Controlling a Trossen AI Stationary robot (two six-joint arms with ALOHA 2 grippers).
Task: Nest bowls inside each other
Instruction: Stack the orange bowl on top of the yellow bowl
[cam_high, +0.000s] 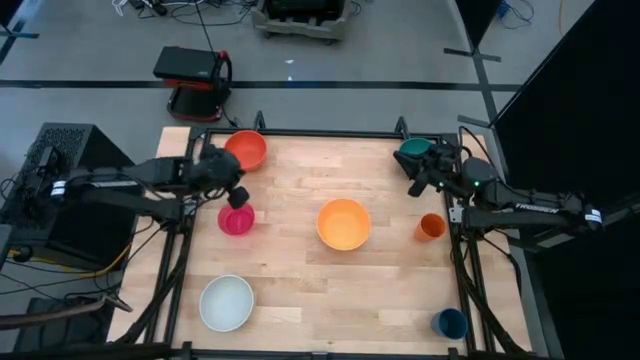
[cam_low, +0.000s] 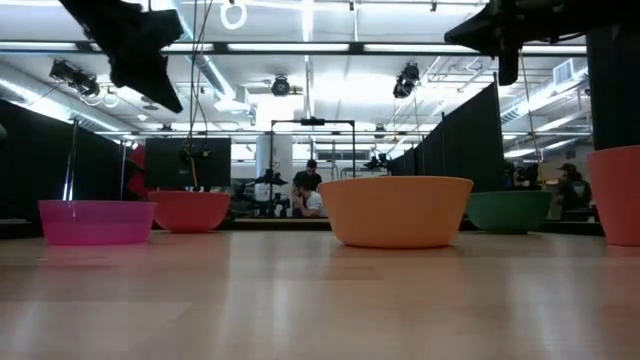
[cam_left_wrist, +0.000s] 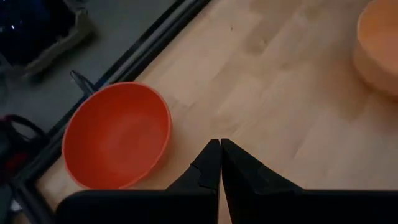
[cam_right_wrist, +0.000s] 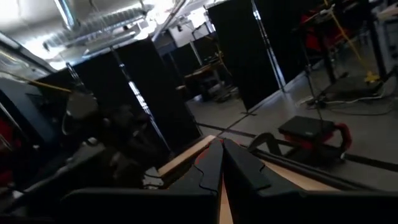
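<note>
Five bowls rest apart on their bases on the wooden table: red-orange (cam_high: 245, 150) at the far left, pink (cam_high: 236, 218) nearer, yellow-orange (cam_high: 343, 223) in the middle, white (cam_high: 226, 302) near left, teal (cam_high: 415, 148) far right. My left gripper (cam_high: 238, 194) hangs shut in the air between the red-orange and pink bowls, tipped down; its wrist view shows the red-orange bowl (cam_left_wrist: 118, 134) below and beside it. My right gripper (cam_high: 416, 186) is shut, raised beside the teal bowl and pointing about level (cam_right_wrist: 222, 149). Neither holds anything.
An orange cup (cam_high: 430, 227) stands at the right edge and a dark blue cup (cam_high: 450, 323) at the near right corner. A black frame (cam_high: 300, 132) rims the table. Bare wood lies between the bowls. People sit in the room behind (cam_low: 305, 195).
</note>
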